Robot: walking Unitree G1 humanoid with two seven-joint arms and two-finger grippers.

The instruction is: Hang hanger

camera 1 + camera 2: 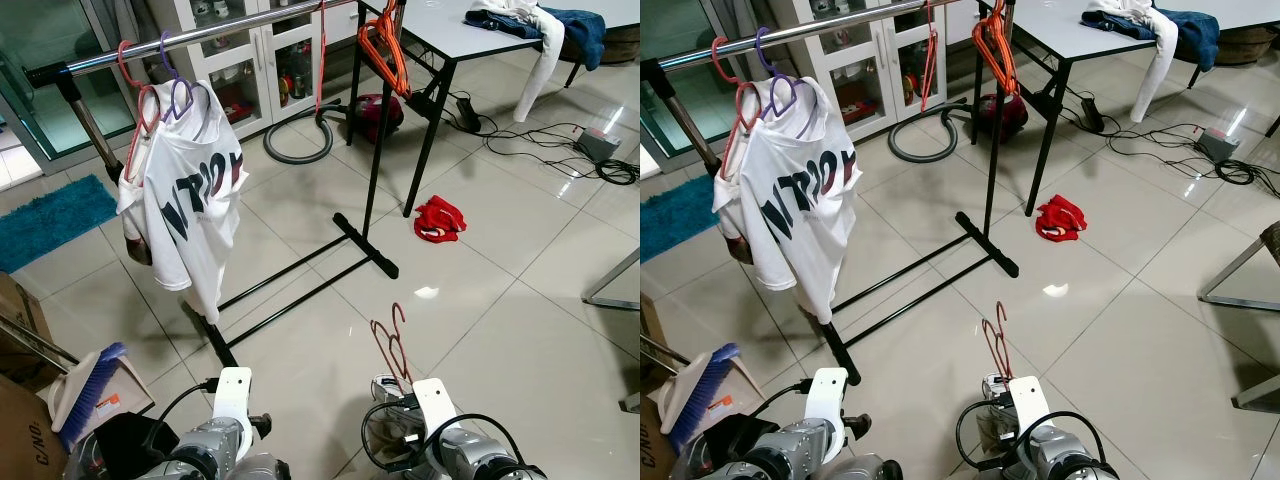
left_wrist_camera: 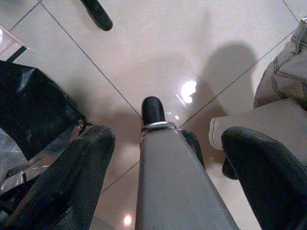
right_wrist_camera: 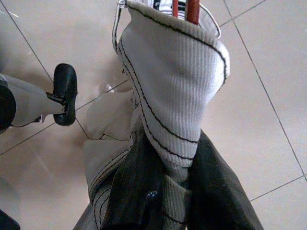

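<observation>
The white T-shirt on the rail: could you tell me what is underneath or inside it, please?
The white T-shirt hangs on a purple hanger, hooked over the rail beside a pink hanger. Their hooks and upper arms show; the shirt covers the lower arms.

Glossy beige tile floor (image 1: 500, 330), blue rug (image 1: 50, 215), white table (image 1: 450, 45), perhaps glass-door cabinet (image 1: 250, 60) behind

You see 2 silver arms with white forearm plates at the frame bottom, black cables looping beside them; the left end effector (image 2: 158, 139) has 2 thick black fingers (image 2: 81, 163).
</observation>
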